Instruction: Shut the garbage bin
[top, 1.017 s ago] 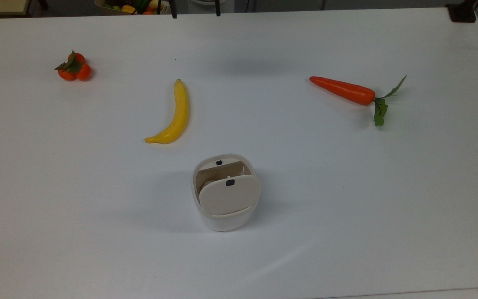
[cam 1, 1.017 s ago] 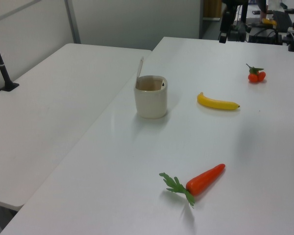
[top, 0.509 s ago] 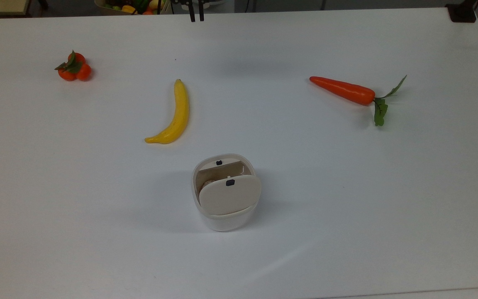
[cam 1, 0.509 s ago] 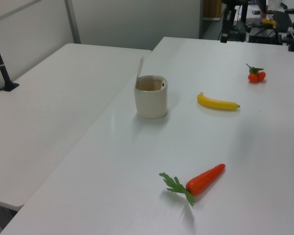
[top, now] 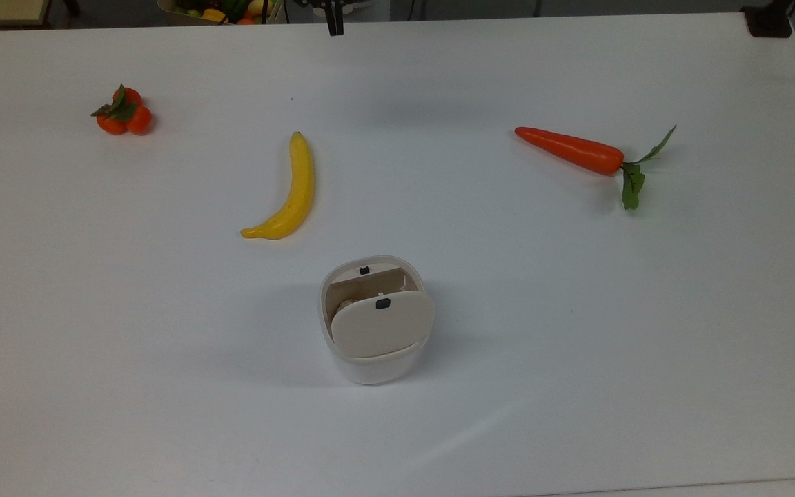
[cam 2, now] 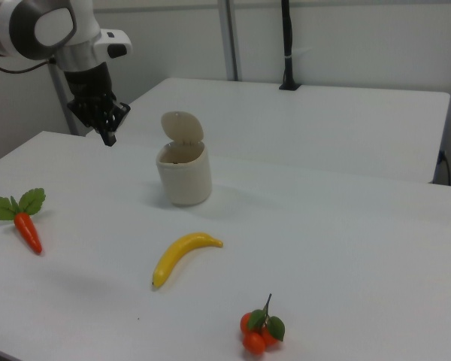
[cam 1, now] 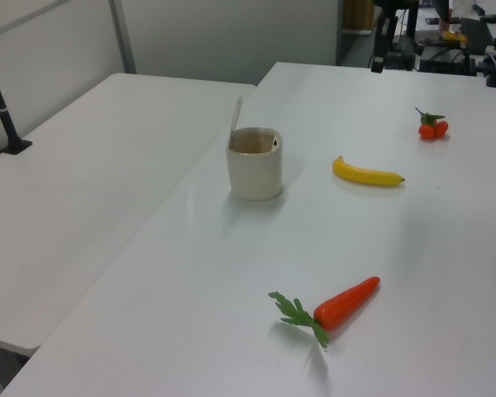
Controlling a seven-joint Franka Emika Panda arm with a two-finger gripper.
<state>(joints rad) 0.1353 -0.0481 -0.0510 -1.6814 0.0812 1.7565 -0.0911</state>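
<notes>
The garbage bin [top: 374, 364] is a small white tub on the white table, near the front middle in the top view. Its cream lid [top: 382, 323] stands raised on its hinge, leaving the mouth open, and a small black latch marks the lid. The bin [cam 1: 255, 169] and its upright lid [cam 1: 236, 116] also appear in the left view, and the bin [cam 2: 185, 179] with lid [cam 2: 182, 126] in the right view. My gripper [top: 332, 27] hangs at the table's far edge, well away from the bin, shut with nothing held. It appears again as gripper [cam 2: 108, 138] and gripper [cam 1: 379, 63].
A banana [top: 288, 192] lies just beyond the bin. A carrot [top: 573, 150] with green leaves lies at the top view's right, and a cluster of small oranges [top: 123, 114] at the top view's left. A second white table [cam 1: 83, 182] adjoins this one.
The gripper's fingers have come together from wide apart to shut, while staying at the table's far edge. The bin, its lid and the fruit have not moved.
</notes>
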